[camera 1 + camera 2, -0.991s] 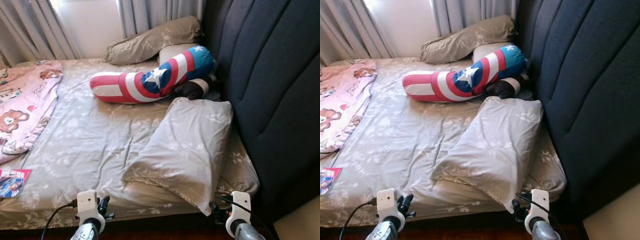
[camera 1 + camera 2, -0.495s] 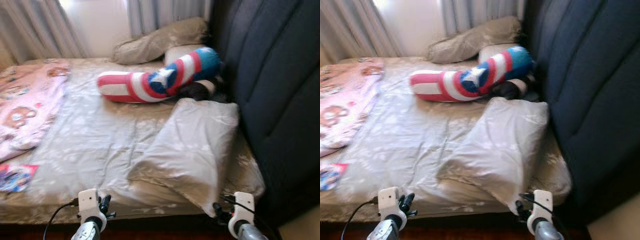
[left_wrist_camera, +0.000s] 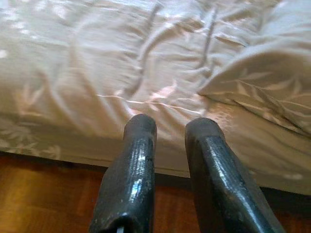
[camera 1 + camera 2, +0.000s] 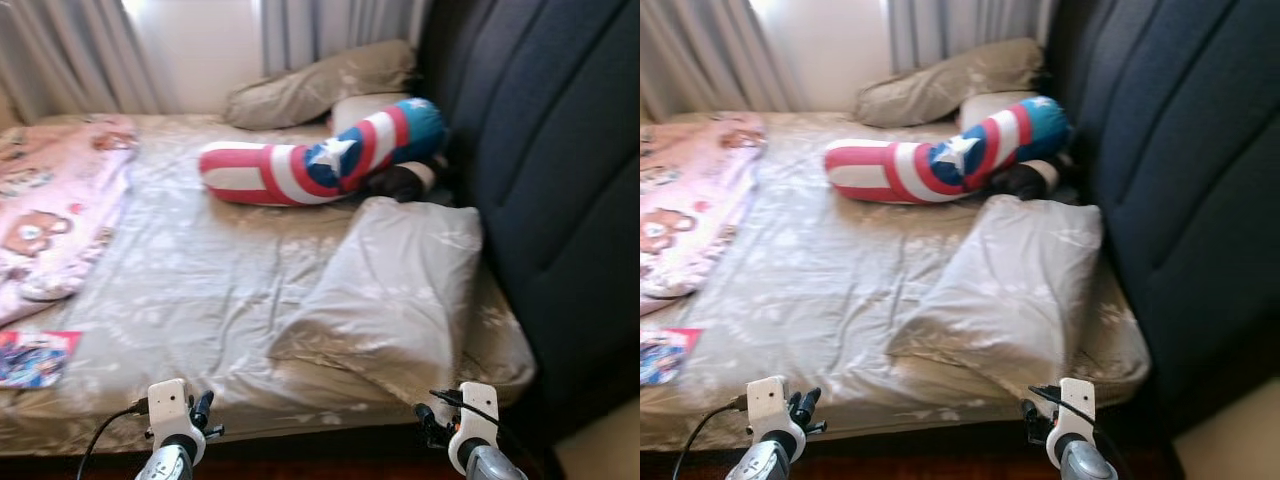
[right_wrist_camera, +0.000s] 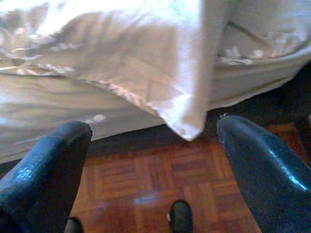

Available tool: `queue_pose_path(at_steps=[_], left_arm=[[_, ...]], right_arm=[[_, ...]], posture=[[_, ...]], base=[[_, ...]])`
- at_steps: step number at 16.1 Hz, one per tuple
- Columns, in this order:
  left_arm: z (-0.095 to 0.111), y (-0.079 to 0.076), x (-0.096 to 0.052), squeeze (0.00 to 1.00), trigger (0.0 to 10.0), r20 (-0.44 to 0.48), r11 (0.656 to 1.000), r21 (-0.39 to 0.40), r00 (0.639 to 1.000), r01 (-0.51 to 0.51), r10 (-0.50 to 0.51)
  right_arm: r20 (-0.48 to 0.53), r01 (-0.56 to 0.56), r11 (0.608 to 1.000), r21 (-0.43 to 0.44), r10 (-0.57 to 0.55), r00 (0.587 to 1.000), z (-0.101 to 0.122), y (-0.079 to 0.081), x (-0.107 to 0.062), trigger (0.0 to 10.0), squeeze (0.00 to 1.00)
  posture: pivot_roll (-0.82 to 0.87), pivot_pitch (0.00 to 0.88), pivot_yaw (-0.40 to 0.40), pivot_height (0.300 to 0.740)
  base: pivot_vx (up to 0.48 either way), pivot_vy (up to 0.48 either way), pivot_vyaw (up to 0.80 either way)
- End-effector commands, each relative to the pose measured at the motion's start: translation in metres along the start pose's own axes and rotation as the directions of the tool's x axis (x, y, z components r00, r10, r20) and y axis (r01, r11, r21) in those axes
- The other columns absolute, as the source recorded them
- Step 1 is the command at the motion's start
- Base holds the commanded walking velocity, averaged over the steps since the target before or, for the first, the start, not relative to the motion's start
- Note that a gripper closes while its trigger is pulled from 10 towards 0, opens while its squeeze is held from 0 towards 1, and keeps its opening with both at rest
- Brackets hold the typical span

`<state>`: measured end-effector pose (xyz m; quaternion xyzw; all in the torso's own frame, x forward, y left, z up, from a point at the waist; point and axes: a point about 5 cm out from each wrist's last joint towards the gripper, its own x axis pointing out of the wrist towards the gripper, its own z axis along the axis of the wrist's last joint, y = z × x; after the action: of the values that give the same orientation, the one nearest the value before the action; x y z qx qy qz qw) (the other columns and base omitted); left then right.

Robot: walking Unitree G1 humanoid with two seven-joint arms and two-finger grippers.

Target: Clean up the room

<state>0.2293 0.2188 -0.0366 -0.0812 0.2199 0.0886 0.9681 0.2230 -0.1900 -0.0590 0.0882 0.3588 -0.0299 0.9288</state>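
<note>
A bed with a beige leaf-print sheet (image 4: 200,270) lies before me. A grey-beige pillow (image 4: 400,290) lies askew at its near right, one corner (image 5: 187,128) hanging over the edge. Behind it rests a red, white and blue star bolster (image 4: 310,170). A pink bear blanket (image 4: 50,220) is crumpled on the left. A colourful booklet (image 4: 35,357) lies at the near left edge. My left gripper (image 3: 170,128) is low before the mattress edge, fingers close together and holding nothing. My right gripper (image 5: 153,125) stands open just below the pillow corner.
A tall dark padded headboard (image 4: 540,150) runs along the right. Two more pillows (image 4: 320,85) and a dark plush toy (image 4: 395,182) lie at the back, with curtains (image 4: 70,50) behind them. Wood parquet floor (image 5: 146,179) shows below the bed.
The whole picture has drifted slightly and is a little blurred, so the camera moved. Nothing on the bed has moved, and both grippers have shifted a little.
</note>
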Motion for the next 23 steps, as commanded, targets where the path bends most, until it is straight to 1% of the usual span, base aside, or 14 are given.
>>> queue_pose_path(at_steps=[1,6,12,14,17,21,23], left_arm=[[0.0017,-0.0033,0.0016,0.00,10.0,0.005,1.000,-0.011,1.000,0.010,-0.010],[0.0015,-0.0033,0.0014,0.00,10.0,0.005,1.000,-0.011,1.000,0.009,-0.009],[0.0032,-0.0035,0.0020,0.00,10.0,0.013,1.000,-0.013,1.000,0.013,-0.013],[0.0031,-0.0040,0.0020,0.00,10.0,0.014,1.000,-0.014,1.000,0.015,-0.015],[0.0031,-0.0051,0.0021,0.00,10.0,0.017,1.000,-0.016,1.000,0.016,-0.015],[0.0050,-0.0100,0.0032,0.00,10.0,0.028,0.999,-0.018,0.999,0.043,-0.043],[0.0109,-0.0116,0.0057,0.00,10.0,0.052,0.999,-0.017,0.997,0.050,-0.049]], right_arm=[[-0.004,0.011,1.000,0.011,-0.011,1.000,0.0009,-0.0030,-0.0001,10.0,0.00],[0.005,0.009,1.000,0.013,-0.009,1.000,0.0026,-0.0031,0.0002,10.0,0.00],[0.018,-0.011,1.000,-0.019,0.011,1.000,0.0060,0.0003,0.0012,10.0,0.00],[0.020,-0.008,1.000,-0.001,0.008,1.000,0.0059,-0.0004,0.0011,10.0,0.00],[0.023,-0.012,1.000,-0.013,0.012,1.000,0.0066,-0.0005,0.0011,10.0,0.00],[0.031,-0.015,1.000,-0.006,0.015,0.999,0.0087,-0.0006,0.0015,10.0,0.00],[0.038,-0.020,1.000,-0.001,0.020,0.999,0.0103,-0.0001,0.0018,10.0,0.00]], posture=[[0.02,0.000,-0.016,0.740],[0.02,0.000,-0.013,0.740],[0.01,0.000,-0.012,0.740],[0.01,0.000,-0.014,0.740],[0.02,0.000,-0.017,0.740],[0.01,0.000,-0.017,0.740],[0.01,0.000,-0.017,0.740]], base=[[0.000,0.000,0.00],[0.000,0.000,0.00],[0.257,0.000,0.07],[0.291,0.000,0.00],[0.292,0.000,0.00],[0.000,0.000,0.00],[0.000,0.000,0.00]])
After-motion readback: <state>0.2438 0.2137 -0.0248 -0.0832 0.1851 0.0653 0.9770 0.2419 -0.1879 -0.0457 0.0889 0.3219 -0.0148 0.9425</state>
